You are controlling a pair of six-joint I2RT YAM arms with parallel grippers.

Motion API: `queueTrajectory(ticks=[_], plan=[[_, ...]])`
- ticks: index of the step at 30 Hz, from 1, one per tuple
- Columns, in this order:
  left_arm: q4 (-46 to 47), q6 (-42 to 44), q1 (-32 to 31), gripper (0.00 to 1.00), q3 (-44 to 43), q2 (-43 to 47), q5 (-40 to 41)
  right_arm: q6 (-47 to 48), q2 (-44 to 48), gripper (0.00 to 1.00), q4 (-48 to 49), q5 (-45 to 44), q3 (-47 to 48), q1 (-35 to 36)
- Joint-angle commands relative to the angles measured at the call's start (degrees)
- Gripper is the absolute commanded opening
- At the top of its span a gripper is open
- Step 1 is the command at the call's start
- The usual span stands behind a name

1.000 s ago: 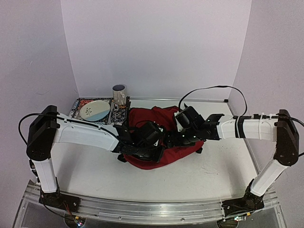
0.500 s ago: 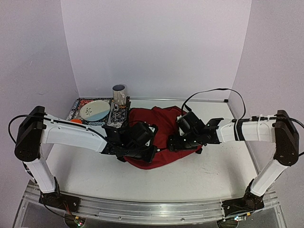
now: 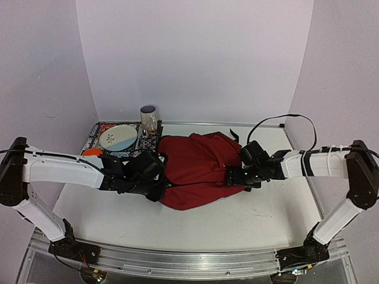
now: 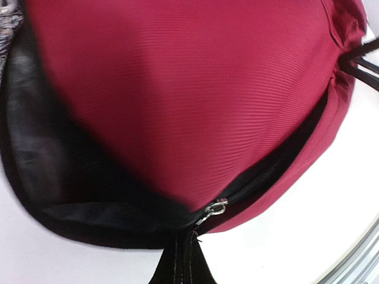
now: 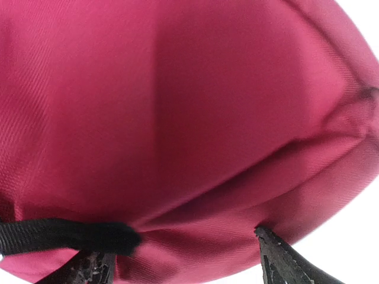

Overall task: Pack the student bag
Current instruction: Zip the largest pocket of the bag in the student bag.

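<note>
The student bag [image 3: 198,168] lies flat in the middle of the table, dark red with black trim. My left gripper [image 3: 159,187] sits at its near left edge. In the left wrist view, that gripper [image 4: 185,241] is shut on the black pull under the metal zip slider [image 4: 217,208]. The zip [image 4: 278,167] runs off to the right of the slider, and black lining [image 4: 53,177] gapes to its left. My right gripper [image 3: 235,177] is at the bag's right edge. It stands open, fingers [image 5: 278,257] wide apart, with red fabric [image 5: 195,236] bulging between them. A black strap [image 5: 59,234] lies by its left finger.
A patterned mat [image 3: 98,128] at the back left carries a plate [image 3: 118,137] and a mug [image 3: 148,118]. Something orange [image 3: 91,152] shows beside my left arm. A black cable [image 3: 278,118] arcs over the right arm. Walls close in on the back and both sides.
My left gripper has drawn leftward from the bag's middle to its left edge, still shut. The right gripper has moved right to the bag's right edge, and the bag now lies flatter.
</note>
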State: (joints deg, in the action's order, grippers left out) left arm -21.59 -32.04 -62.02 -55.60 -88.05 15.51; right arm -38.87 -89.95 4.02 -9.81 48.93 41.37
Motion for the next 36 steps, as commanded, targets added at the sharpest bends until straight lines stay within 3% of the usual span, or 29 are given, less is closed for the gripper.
queueTrajectory(ticks=[1, 4, 8, 18, 23, 27, 33, 34, 36], plan=[[-6.1, 0.1, 3.3, 0.0, 2.2, 6.0, 4.2, 0.8, 3.3, 0.83, -4.9, -4.4, -1.2, -2.2], [-6.1, 1.2, 3.6, 0.0, 1.7, 6.5, 1.1, 5.6, 3.9, 0.83, -4.8, -2.9, 0.7, -0.6], [-6.1, 2.8, 3.5, 0.0, -0.4, 6.2, -3.5, 14.5, 4.6, 0.84, -4.5, -4.5, 4.6, 7.2], [-6.4, 5.3, 3.5, 0.0, -3.8, 9.8, -14.0, 37.4, 5.0, 0.83, 6.7, -3.2, 7.9, 21.1], [-6.4, 5.2, 3.5, 0.0, -4.4, 11.4, -16.4, 46.3, -2.0, 0.71, 10.5, -0.4, 11.3, 22.0], [-6.4, 5.2, 3.5, 0.0, -4.6, 11.7, -18.2, 50.7, -5.4, 0.68, 16.2, 2.3, 12.5, 22.7], [-6.3, 5.0, 3.6, 0.0, -4.8, 11.7, -17.9, 53.3, -11.5, 0.56, 18.4, 4.5, 16.8, 22.7], [-6.3, 5.0, 3.6, 0.0, -4.8, 11.8, -17.3, 53.5, -12.4, 0.53, 18.5, 4.4, 17.1, 22.7], [-6.4, 5.1, 3.6, 0.0, -4.8, 12.2, -16.4, 53.9, -13.5, 0.36, 18.5, 3.6, 17.0, 22.7]])
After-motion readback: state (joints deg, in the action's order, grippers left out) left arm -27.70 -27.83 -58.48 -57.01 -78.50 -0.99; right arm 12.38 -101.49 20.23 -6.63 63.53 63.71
